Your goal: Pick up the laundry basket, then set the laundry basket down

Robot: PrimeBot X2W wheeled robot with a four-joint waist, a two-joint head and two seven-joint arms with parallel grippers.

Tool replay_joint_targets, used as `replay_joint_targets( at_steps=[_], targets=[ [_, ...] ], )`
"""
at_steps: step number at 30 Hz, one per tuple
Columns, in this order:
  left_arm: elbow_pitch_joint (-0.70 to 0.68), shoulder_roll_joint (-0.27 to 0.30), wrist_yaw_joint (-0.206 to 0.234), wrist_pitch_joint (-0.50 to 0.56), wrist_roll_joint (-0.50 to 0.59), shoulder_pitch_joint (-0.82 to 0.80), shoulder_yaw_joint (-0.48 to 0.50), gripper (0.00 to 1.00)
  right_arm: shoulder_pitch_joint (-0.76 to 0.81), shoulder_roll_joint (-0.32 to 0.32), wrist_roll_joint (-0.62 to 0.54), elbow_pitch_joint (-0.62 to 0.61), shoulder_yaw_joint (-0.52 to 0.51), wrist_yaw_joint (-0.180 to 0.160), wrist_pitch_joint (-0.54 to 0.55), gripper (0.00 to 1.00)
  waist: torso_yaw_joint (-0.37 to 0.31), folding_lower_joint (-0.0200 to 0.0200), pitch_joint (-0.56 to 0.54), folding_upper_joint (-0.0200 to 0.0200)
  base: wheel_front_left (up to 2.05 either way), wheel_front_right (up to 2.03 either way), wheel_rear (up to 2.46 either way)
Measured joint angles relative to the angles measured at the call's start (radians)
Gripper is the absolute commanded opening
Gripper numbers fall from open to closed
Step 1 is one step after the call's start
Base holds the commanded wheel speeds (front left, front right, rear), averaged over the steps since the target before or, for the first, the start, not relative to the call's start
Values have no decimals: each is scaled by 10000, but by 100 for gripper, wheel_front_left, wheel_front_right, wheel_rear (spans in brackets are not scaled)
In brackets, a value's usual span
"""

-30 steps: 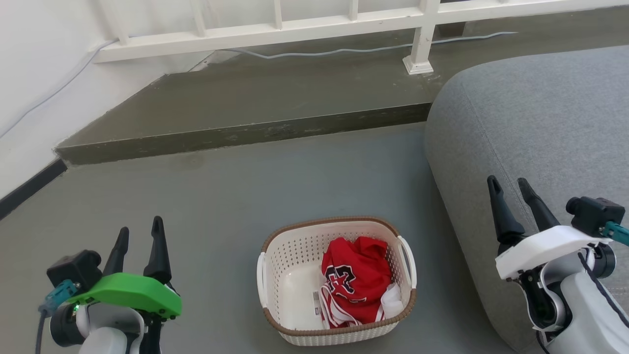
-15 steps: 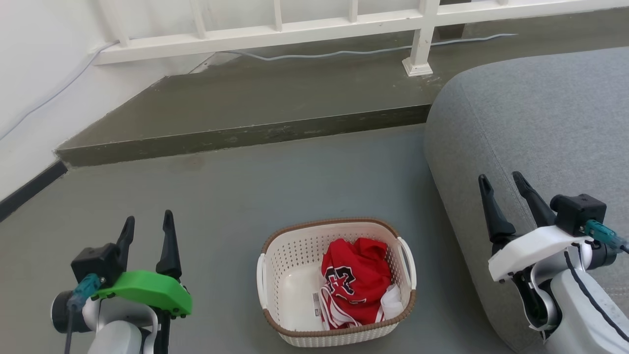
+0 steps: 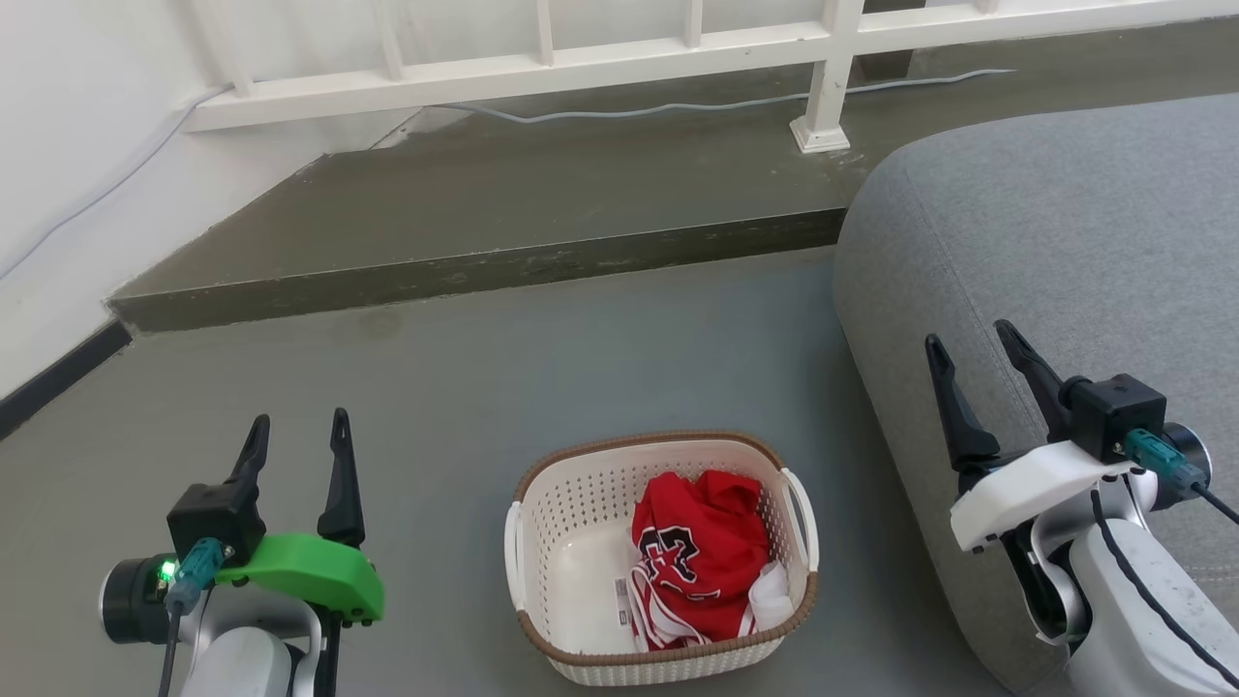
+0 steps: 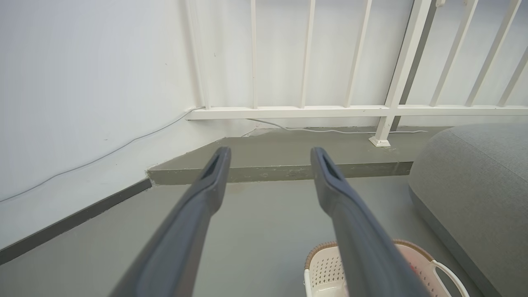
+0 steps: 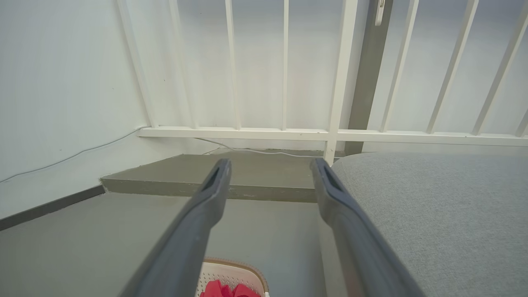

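The laundry basket (image 3: 581, 503) rests on the grey floor at the bottom middle of the head view, cream-white and perforated with a brown rim and white side handles. A red jersey (image 3: 699, 552) is crumpled inside it. My left gripper (image 3: 298, 432) hovers open to the basket's left, well apart from it. My right gripper (image 3: 968, 343) is open to the basket's right, in front of the grey sofa. In the left wrist view the basket (image 4: 326, 270) peeks in at the bottom right behind the open left gripper (image 4: 270, 154). The right wrist view catches the basket rim (image 5: 231, 264) below the open right gripper (image 5: 270, 167).
A grey sofa (image 3: 1055, 252) fills the right side, close to the basket and my right arm. A raised concrete step (image 3: 465, 261) runs across beyond the basket, with a white railing (image 3: 542, 68) and a cable (image 3: 678, 102) on it. A white wall (image 3: 68, 145) stands at the left.
Both grippers have shifted slightly upward and inward toward the basket and rolled about their wrists. The basket has not moved.
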Motion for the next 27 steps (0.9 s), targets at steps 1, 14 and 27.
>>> replay_joint_targets(
  at_steps=[1,14,27],
  targets=[
    [23,-2,2,0,0,-1,10,100,-2,29,13,10,-40,0,-2,100,-2,0,-2,0,0,0,0],
    [40,-31,38,0,0,-17,224,100,-1,192,46,100,-265,4,-15,100,-9,0,11,0,0,0,0],
    [35,-109,38,0,2,-19,234,100,-1,247,27,153,-433,90,-15,100,-7,0,17,0,0,0,0]
  ],
)
